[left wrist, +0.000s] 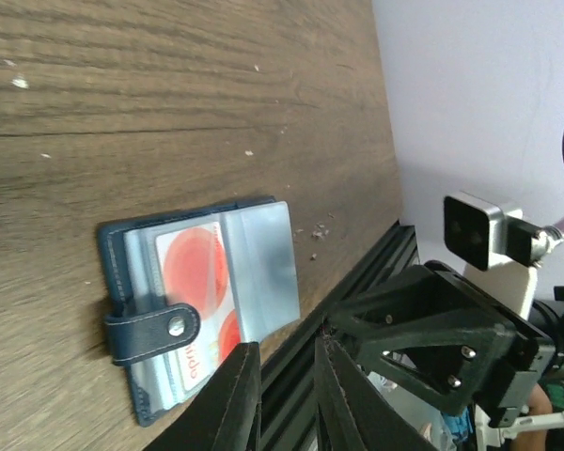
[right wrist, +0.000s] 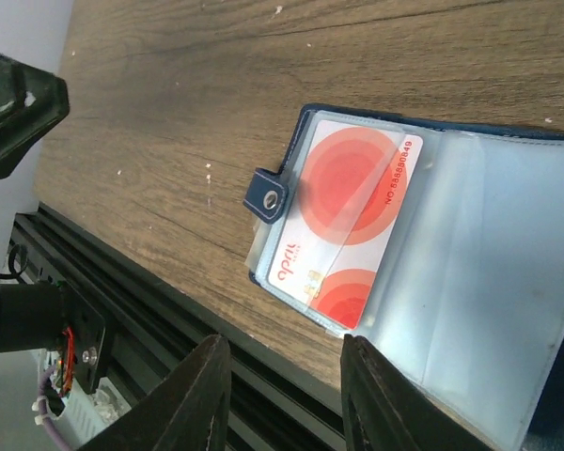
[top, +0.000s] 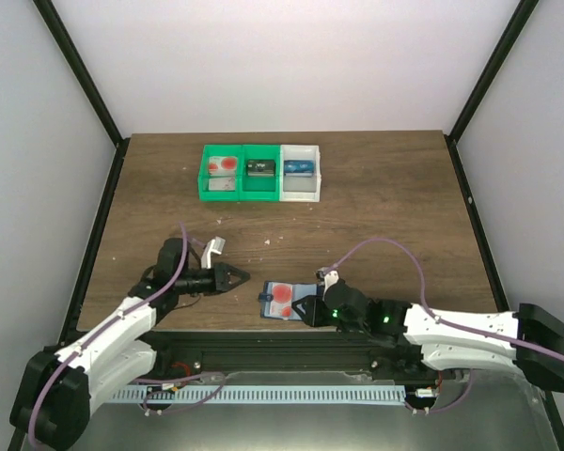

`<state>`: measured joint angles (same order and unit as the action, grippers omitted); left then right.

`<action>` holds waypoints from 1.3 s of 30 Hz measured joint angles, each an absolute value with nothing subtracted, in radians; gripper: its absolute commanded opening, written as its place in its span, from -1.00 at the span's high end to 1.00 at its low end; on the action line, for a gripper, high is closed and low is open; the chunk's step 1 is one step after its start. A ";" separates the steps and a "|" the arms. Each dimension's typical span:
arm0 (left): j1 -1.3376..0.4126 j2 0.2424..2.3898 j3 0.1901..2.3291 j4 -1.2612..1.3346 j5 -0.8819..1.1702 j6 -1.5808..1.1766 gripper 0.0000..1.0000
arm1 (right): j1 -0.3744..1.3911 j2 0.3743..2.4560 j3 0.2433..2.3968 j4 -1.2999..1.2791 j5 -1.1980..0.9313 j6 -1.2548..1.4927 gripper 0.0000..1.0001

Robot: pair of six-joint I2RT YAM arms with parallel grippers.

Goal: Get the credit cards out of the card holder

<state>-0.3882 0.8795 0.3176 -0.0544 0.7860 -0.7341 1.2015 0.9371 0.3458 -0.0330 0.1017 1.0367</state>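
Left claw [left wrist: 289, 346]: fingers parted by only a slim gap, nothing between them; close to the table's near edge.
Right claw [right wrist: 287, 343]: fingers a moderate gap apart, gripping nothing; frame rail visible between them.
Card holder [left wrist: 113, 268]: lying open and flat on the table [top: 395, 207], between the two claws; just ahead of the right claw's tips, a short way ahead of the left claw's.
Credit card [right wrist: 343, 221]: pale with red circles, tucked in a clear sleeve on the half nearer the left claw.
Snap tab [right wrist: 268, 195]: dark blue, at the holder's edge on the left claw's side.
Bins: green bin [top: 240, 194] and white bin [top: 299, 194] touching side by side, well beyond both claws; pale red-marked cards [top: 224, 167] in the green bin's left compartment, black item [top: 261, 168] in its right one, blue item [top: 299, 168] in the white bin.
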 measured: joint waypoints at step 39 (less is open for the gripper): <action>-0.653 1.451 0.207 0.511 0.697 -0.879 0.74 | 1.005 1.361 0.324 0.332 -0.141 1.003 0.52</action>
<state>-0.6525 1.4506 0.2070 0.5110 0.6971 -0.8787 1.0050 1.3613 0.3241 0.3317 -0.1406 1.0031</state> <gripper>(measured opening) 0.130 0.245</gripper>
